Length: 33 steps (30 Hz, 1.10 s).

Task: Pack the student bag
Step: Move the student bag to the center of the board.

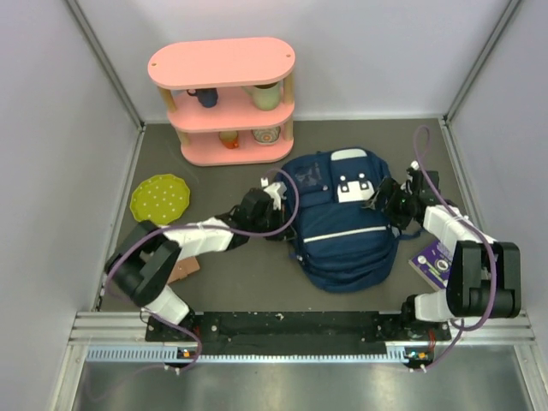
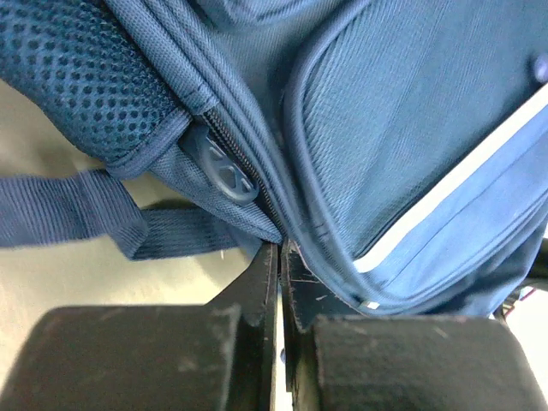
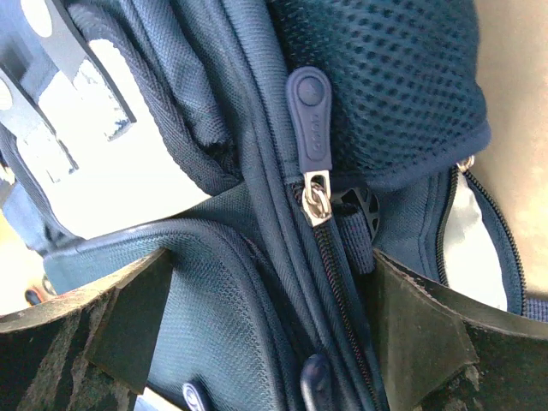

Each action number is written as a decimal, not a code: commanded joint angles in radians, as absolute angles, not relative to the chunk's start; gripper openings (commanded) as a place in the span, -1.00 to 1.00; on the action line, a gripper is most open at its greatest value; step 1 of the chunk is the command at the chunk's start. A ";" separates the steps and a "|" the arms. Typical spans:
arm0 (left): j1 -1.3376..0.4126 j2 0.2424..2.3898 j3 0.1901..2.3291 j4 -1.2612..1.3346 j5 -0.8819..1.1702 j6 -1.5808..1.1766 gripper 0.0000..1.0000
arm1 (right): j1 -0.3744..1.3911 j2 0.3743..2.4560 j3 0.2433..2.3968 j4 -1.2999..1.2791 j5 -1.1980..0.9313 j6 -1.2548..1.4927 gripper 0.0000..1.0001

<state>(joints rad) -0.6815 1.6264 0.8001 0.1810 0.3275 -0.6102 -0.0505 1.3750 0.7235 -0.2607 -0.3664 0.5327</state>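
Note:
The student bag (image 1: 347,235), navy with white stripes and white patches, lies in the middle of the table. My left gripper (image 1: 278,201) is at its left edge. In the left wrist view the left gripper (image 2: 280,253) has its jaws almost together, pinching the bag's seam (image 2: 291,224) just below a dark zip pull (image 2: 221,167). My right gripper (image 1: 381,201) is at the bag's upper right side. In the right wrist view the right gripper (image 3: 272,259) is open and straddles a zip line, with the blue zip pull (image 3: 310,120) and its metal slider (image 3: 317,197) just ahead of it.
A pink three-tier shelf (image 1: 224,64) with cups stands at the back. A green plate (image 1: 160,198) lies at the left, and a brown flat item (image 1: 184,270) sits by the left arm. A purple book (image 1: 432,261) lies to the right of the bag.

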 commanded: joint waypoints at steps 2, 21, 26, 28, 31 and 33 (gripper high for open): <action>-0.764 1.416 0.640 0.060 0.207 -0.733 -1.00 | 0.046 1.472 0.825 -0.222 -0.406 0.541 0.74; -0.575 1.149 0.720 -0.348 -0.005 -0.581 0.07 | 0.247 1.471 0.914 -0.207 -0.259 0.627 0.98; -0.577 1.001 0.643 -0.400 -0.044 -0.606 0.62 | 0.164 1.284 0.897 -0.281 -0.087 0.624 0.98; -0.575 0.959 0.658 -0.422 -0.078 -0.580 0.76 | 0.131 1.215 0.908 -0.363 -0.005 0.632 0.98; -0.577 0.890 0.701 -0.430 -0.095 -0.525 0.97 | 0.052 1.146 0.893 -0.489 0.173 0.692 0.98; -0.577 0.874 0.744 -0.405 -0.069 -0.503 0.97 | -0.045 1.080 0.873 -0.538 0.250 0.741 0.98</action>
